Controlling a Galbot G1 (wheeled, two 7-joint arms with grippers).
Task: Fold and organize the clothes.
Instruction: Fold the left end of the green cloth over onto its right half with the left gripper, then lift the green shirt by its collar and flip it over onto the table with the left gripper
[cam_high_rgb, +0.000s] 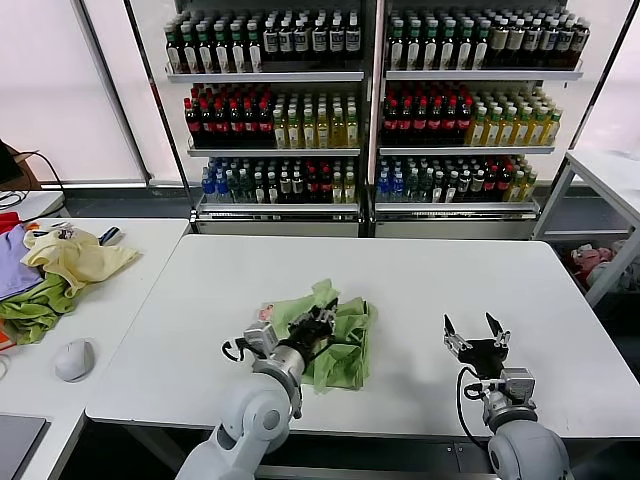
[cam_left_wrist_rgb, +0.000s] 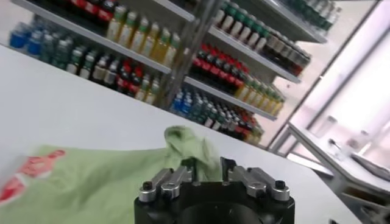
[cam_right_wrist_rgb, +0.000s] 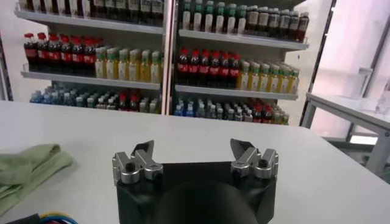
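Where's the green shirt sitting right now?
In the head view the green shirt lies bunched on the white table, near its front edge, left of centre, under the left claw.

No legible text, brand, number or sign is found in any view. The bottles (cam_high_rgb: 370, 110) on the shelves carry labels too small to read. The light green shirt (cam_left_wrist_rgb: 91, 182) bears a red-and-white printed graphic (cam_left_wrist_rgb: 27, 173), but no letters can be made out on it.
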